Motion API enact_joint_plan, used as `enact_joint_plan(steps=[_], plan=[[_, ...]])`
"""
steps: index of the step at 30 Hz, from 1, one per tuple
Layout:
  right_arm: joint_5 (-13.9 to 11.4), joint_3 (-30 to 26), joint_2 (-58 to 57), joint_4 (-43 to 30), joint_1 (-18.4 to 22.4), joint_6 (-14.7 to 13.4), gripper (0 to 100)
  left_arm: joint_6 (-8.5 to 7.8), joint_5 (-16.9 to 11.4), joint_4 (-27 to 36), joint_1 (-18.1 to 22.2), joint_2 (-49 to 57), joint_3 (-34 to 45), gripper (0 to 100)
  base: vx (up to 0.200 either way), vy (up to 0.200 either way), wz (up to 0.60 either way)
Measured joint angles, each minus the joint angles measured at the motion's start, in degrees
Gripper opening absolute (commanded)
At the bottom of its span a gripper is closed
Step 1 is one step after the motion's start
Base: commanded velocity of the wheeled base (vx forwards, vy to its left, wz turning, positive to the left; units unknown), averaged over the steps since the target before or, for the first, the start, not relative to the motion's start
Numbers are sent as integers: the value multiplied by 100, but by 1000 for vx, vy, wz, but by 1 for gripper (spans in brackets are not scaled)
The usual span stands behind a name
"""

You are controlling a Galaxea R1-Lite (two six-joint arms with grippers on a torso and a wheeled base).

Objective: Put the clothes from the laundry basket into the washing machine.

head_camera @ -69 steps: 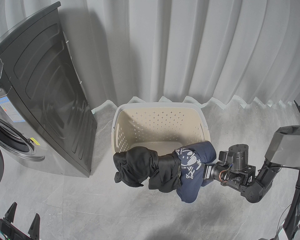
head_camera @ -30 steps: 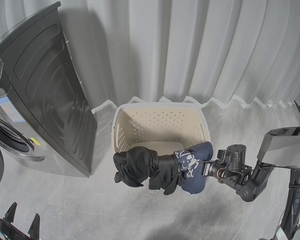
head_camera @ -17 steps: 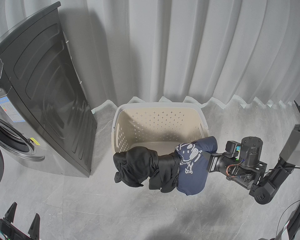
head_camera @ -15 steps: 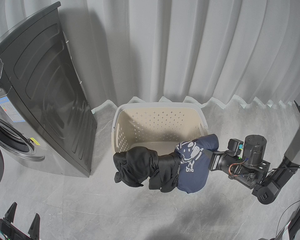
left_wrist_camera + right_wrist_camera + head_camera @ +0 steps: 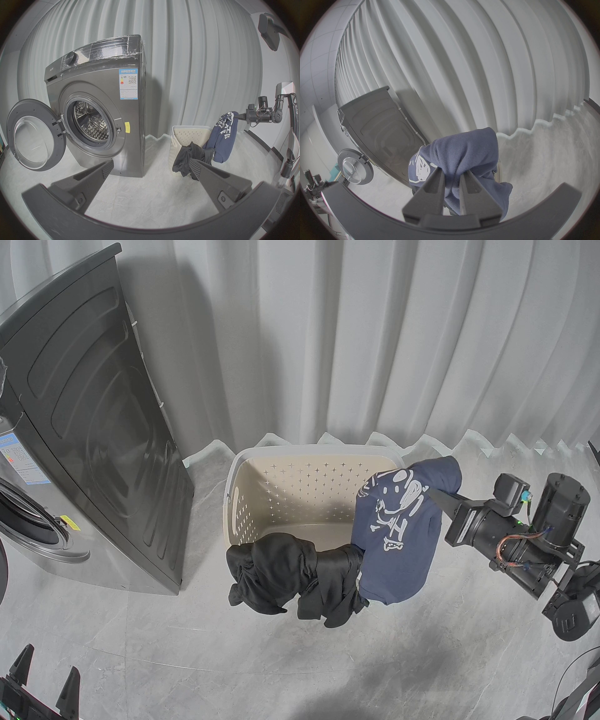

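Navy sweatshirt [image 5: 394,540] hangs below our right gripper [image 5: 452,172], whose jaws are clamped on a fold of it, just by the laundry basket [image 5: 312,451] rim. Black clothes [image 5: 281,571] lie draped on that rim, farther from the gripper. We judge this the lift-out step. Next we must raise the sweatshirt clear, then carry it to the washing machine [image 5: 103,103], well beyond the basket. Our left gripper [image 5: 149,162] sits spread and empty.

The washing machine [image 5: 87,427] is set at frame left, the laundry basket [image 5: 312,449] at centre, with clothes [image 5: 281,571] draped over its lower rim and a garment [image 5: 400,540] hung at its right.
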State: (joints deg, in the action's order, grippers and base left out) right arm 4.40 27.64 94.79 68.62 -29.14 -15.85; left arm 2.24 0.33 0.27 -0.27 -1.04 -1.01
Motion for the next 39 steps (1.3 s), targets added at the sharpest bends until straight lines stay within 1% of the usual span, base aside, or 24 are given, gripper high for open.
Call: enact_joint_plan(steps=[8,15,23,30,39], plan=[[5,213,-817,-611,-157,17,0,0,0,-2,2,0,0,100,0,0,0],[6,336,-1257,-672,-372,37,0,-4,-1,0,0,2,0,100,0,0,0],[5,334,-1418,-641,-517,39,0,-6,0,-2,0,0,0,100,-200,0,0],[-2,328,-1448,-595,-586,39,0,-4,0,2,0,0,0,100,0,0,0],[-6,315,-1453,-575,-706,30,0,-6,-4,0,2,2,0,100,0,200,0]])
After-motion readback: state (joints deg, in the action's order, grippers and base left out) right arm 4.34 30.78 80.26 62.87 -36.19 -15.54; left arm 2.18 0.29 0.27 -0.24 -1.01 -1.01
